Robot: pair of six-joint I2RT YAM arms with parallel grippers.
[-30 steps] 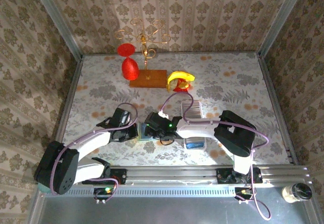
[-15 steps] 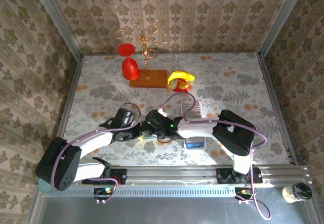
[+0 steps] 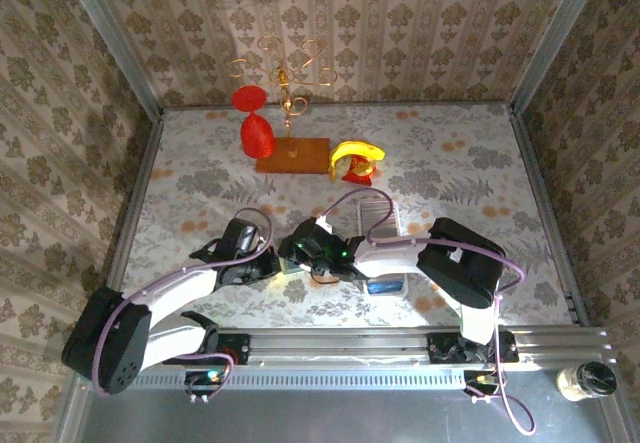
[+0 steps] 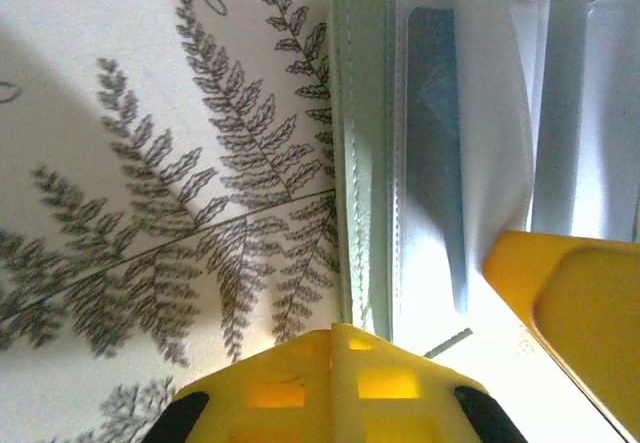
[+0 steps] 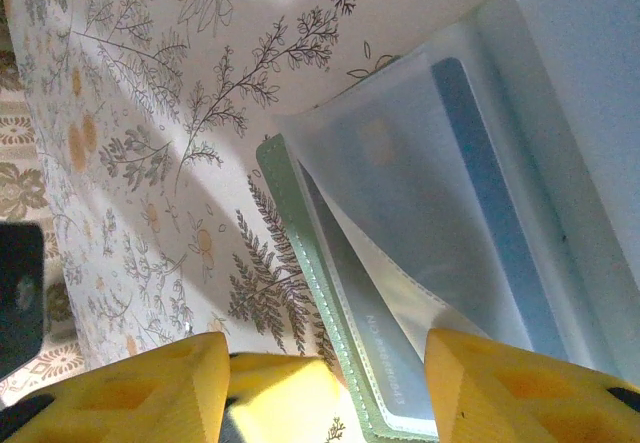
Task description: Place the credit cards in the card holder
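The card holder (image 4: 352, 163) lies open on the flowered tablecloth. It is sage green, with clear plastic sleeves (image 4: 490, 113) fanned up. My left gripper (image 4: 342, 335) is shut with nothing in it, its tip at the holder's stitched edge. My right gripper (image 5: 325, 338) is open and straddles the holder's corner (image 5: 300, 243). One finger (image 5: 520, 383) rests against a lifted sleeve. A grey card with embossed letters (image 5: 385, 348) sits in a sleeve. In the top view both grippers (image 3: 272, 266) (image 3: 298, 255) meet over the holder. A blue credit card (image 3: 385, 286) lies in the white tray (image 3: 398, 225).
A wooden stand with a gold wire rack (image 3: 288, 153) and a red wine glass (image 3: 256, 133) stands at the back. A banana on a red holder (image 3: 356, 158) is beside it. Metal rails and patterned walls bound the table.
The left arm has shifted slightly. The right gripper has barely moved.
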